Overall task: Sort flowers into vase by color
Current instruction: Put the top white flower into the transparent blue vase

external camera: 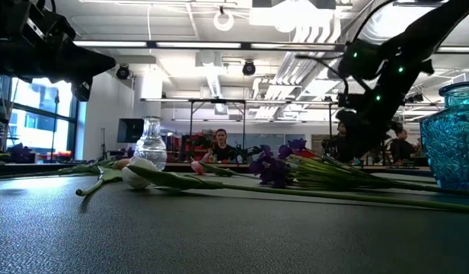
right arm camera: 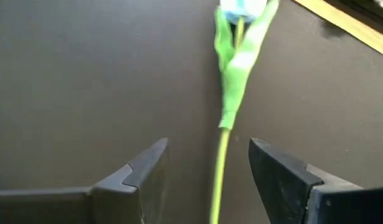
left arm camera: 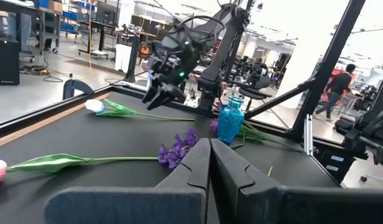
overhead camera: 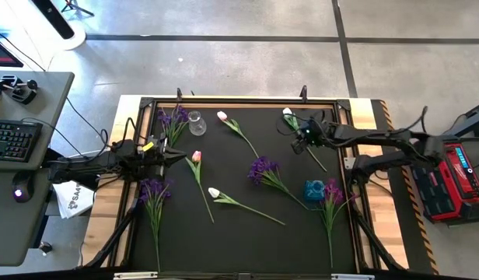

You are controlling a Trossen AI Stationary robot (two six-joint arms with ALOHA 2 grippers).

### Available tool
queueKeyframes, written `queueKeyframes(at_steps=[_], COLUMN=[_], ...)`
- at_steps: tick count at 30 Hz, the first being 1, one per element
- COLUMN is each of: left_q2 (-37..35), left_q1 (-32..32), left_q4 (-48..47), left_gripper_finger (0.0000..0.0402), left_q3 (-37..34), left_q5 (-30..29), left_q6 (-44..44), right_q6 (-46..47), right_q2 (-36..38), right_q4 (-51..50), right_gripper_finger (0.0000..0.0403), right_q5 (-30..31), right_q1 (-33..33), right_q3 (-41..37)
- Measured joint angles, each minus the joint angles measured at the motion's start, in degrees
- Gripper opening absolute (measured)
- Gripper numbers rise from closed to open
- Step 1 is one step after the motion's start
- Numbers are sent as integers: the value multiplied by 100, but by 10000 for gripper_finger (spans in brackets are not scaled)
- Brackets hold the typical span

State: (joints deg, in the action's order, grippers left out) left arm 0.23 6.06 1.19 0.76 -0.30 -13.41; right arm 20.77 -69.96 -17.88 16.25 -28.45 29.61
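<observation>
the left arm reaches in from the left edge of the worktop, lying low and nearly level, its forearm pointing toward the middle. the left end effector (overhead camera: 176, 155) sits just inside that edge, and in its own wrist view the two dark fingers (left arm camera: 198, 163) are pressed together with no gap between them. the right arm comes in from the right side, bent at the elbow, its forearm stretching along the far part of the worktop. the right end effector (overhead camera: 299, 134) is tipped downward near the far edge, its two fingers (right arm camera: 145, 171) spread well apart and gripping nothing.
</observation>
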Motion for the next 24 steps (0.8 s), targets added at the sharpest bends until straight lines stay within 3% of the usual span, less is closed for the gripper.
queueKeyframes(at_steps=[9,16,24], left_q2=[0,-1,0], left_q1=[-2,-1,-2], left_q4=[-2,-2,-2], left_gripper_finger=[0,0,0], left_q3=[0,0,0], left_q5=[2,2,2], left_q6=[2,2,2], right_q6=[-91,-67,-19], right_q2=[-863,-1322,-1306], right_q4=[788,992,1003], right_gripper_finger=[204,201,129], right_q5=[-315,-293,-341], right_q1=[-697,-795,-793], right_q3=[0,20,15])
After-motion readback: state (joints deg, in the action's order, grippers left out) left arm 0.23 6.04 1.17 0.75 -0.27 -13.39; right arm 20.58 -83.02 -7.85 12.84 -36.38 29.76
